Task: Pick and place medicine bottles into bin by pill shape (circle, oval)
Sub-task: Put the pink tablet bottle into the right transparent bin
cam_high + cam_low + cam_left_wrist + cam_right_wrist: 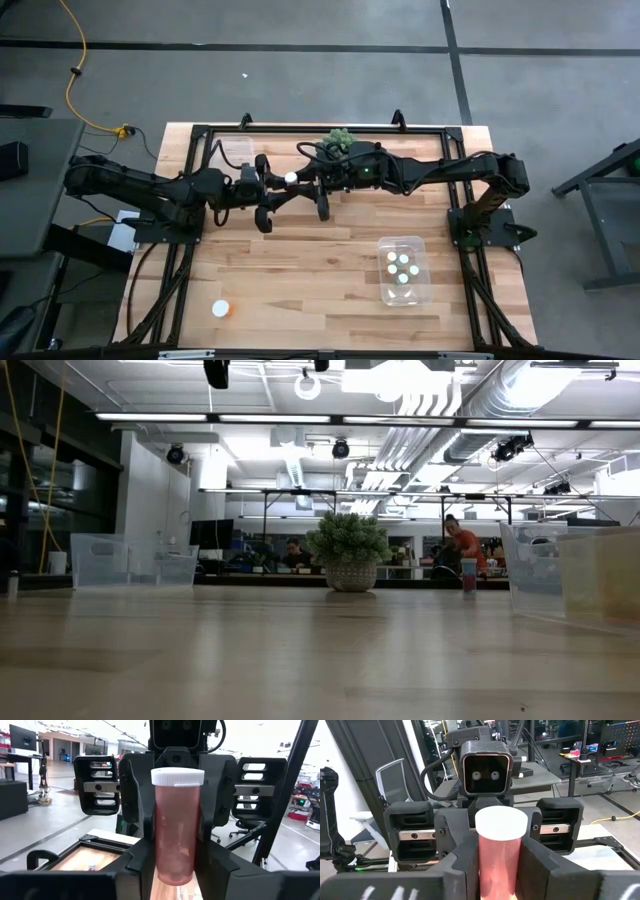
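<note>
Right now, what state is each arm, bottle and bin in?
Amber medicine bottle with white cap: held in the air between both grippers, upright.
Left gripper: shut on the bottle.
Right gripper: shut on the bottle.
Clear plastic bin: holds five bottles.
Lone white-capped bottle: on the table, unsorted.

Two dark, cable-draped jointed arms (150, 190)

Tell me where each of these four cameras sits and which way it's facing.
High: overhead, straight down; both arms meet mid-table at a medicine bottle.
Low: table height, level across; plant, no arms.
Left wrist: past its own fingers at the bottle and opposite right gripper.
Right wrist: mirror view, facing left gripper.
Shared: both wrists see that bottle.
</note>
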Tool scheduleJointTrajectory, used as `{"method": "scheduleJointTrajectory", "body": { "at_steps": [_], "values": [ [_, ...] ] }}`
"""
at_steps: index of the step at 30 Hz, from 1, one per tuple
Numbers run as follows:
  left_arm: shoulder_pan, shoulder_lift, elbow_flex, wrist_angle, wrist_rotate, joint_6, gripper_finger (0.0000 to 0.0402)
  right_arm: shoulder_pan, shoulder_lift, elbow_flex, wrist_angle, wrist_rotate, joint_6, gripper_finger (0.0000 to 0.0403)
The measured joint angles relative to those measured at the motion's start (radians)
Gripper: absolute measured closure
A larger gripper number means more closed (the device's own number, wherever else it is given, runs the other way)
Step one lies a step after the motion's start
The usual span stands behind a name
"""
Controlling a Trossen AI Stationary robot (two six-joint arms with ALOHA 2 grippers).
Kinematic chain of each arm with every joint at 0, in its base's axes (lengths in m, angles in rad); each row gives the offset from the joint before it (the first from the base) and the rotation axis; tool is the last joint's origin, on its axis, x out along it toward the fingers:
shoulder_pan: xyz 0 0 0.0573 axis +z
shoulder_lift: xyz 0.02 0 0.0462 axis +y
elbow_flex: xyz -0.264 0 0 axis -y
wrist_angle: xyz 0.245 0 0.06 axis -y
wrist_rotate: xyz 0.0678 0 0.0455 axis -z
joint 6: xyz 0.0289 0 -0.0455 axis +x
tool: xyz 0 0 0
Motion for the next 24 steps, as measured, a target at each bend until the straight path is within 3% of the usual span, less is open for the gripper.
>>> {"method": "scheduleJointTrajectory", "body": {
  "at_steps": [6,24],
  "values": [
    [0.000,0.000,0.000,0.001,0.000,0.004,0.0311,0.000,0.000,0.000,0.000,-0.002,0.000,0.0304],
    [0.000,0.000,0.000,0.001,-0.019,0.019,0.0311,0.000,0.000,0.000,-0.002,0.001,0.000,0.0298]
  ]
}}
